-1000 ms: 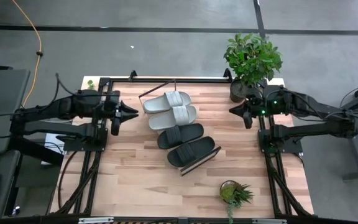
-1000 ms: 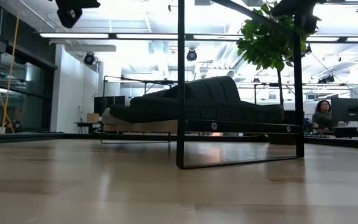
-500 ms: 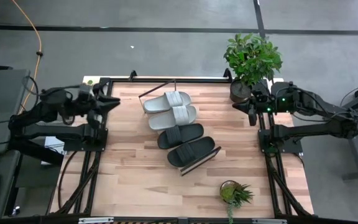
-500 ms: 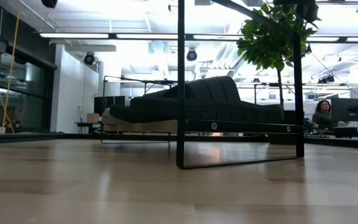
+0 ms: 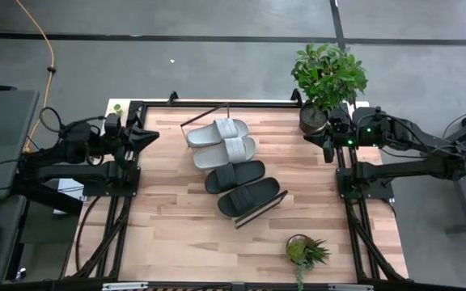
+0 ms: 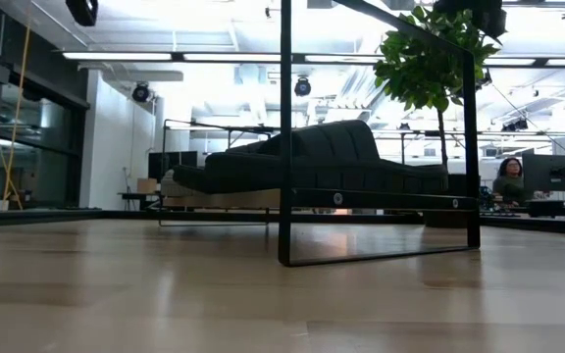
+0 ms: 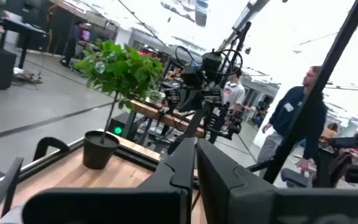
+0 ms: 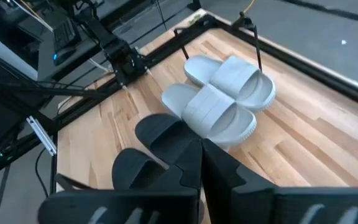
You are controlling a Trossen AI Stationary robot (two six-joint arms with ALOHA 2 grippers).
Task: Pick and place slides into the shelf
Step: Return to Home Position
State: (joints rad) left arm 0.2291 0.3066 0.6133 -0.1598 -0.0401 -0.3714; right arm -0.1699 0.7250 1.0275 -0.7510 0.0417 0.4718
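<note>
Two light grey slides (image 5: 223, 141) and two black slides (image 5: 243, 186) lie in a slanted row, soles down, on the shelf's board (image 6: 381, 201). Its black rod frames (image 5: 205, 113) (image 5: 262, 212) stand at the two ends of the row. The right wrist view looks down on the grey slides (image 8: 222, 99) and the black slides (image 8: 160, 146). My left gripper (image 5: 150, 136) is shut and hovers over the table's left edge. My right gripper (image 5: 328, 144) is shut too, over the right edge beside the plant pot. Neither touches anything.
A tall potted plant (image 5: 328, 77) stands at the far right corner, and a small plant (image 5: 304, 250) sits near the near edge. Bare tabletop (image 5: 176, 234) lies in front of the shelf. People (image 7: 297, 124) are in the room beyond the table.
My left gripper has drawn back from the slides toward the table's left edge and tipped upward. My right gripper has drawn back a little toward the right edge. The slides and shelf have stayed where they were.
</note>
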